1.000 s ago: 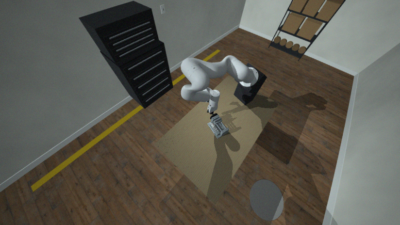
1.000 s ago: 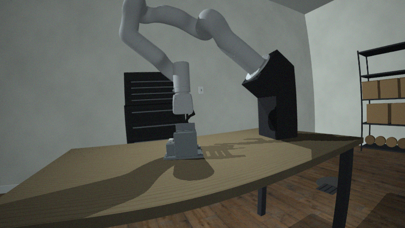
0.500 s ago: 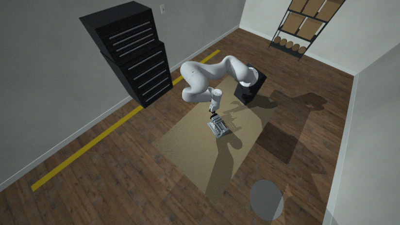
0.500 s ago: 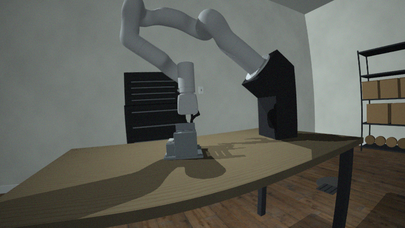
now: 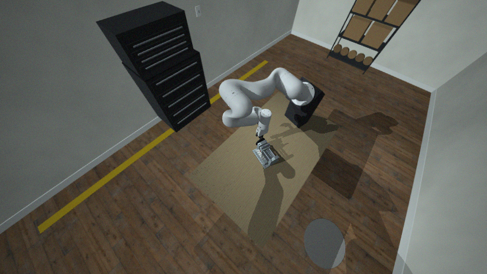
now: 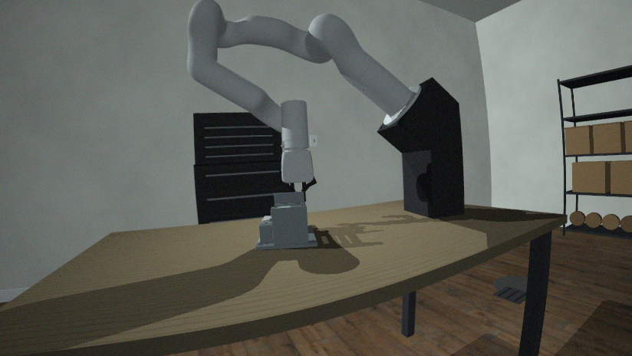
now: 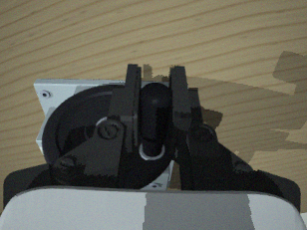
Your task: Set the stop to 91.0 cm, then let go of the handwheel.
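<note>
A grey stop device (image 5: 266,155) stands on the wooden table, seen from the side in the exterior view (image 6: 286,224). Its dark round handwheel lies on top, with a black crank knob (image 7: 154,119) standing up from it. My gripper (image 7: 154,85) points straight down over the device and is shut on that knob, one finger on each side. It also shows in the top view (image 5: 260,139) and in the exterior view (image 6: 302,189). The stop's scale reading is too small to tell.
The arm's black base block (image 6: 426,152) stands on the table at the far right. A black drawer cabinet (image 5: 163,64) stands by the wall behind the table. A shelf with boxes (image 6: 597,149) is at the right wall.
</note>
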